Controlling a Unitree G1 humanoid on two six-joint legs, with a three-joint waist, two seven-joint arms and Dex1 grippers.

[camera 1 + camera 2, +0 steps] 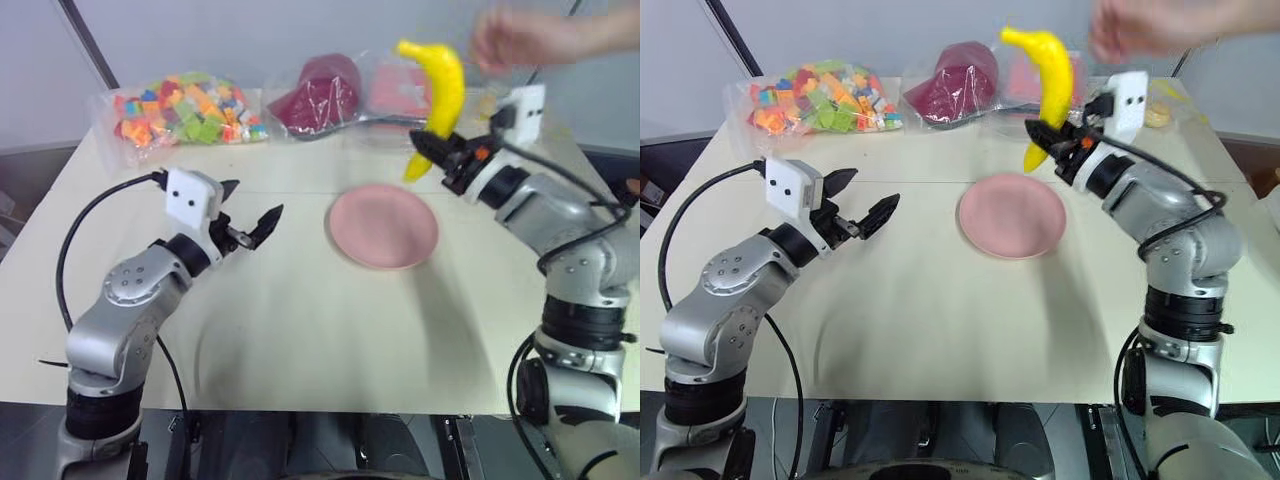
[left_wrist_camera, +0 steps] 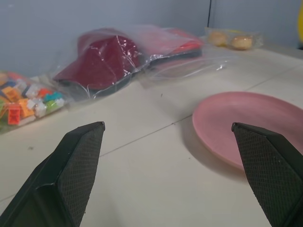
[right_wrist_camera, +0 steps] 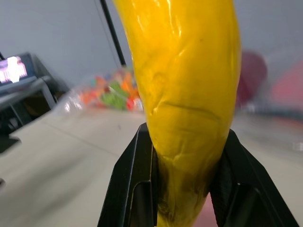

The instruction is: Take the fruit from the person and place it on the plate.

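Banana [image 1: 438, 92] hangs upright above the far right edge of the pink plate [image 1: 384, 227], and you can see your right gripper [image 1: 432, 146] clenched on its lower part, both black fingers pressed against the peel. The person's hand [image 1: 520, 38] is just beside its top end; contact is unclear. Your left gripper [image 1: 249, 212] hovers released, left of the plate above the table [image 1: 300, 330].

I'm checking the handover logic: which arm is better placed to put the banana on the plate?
Right. The right gripper is already shut on the banana, held well above the far rim of the plate. The left gripper hangs open and empty, away from the plate's other side.
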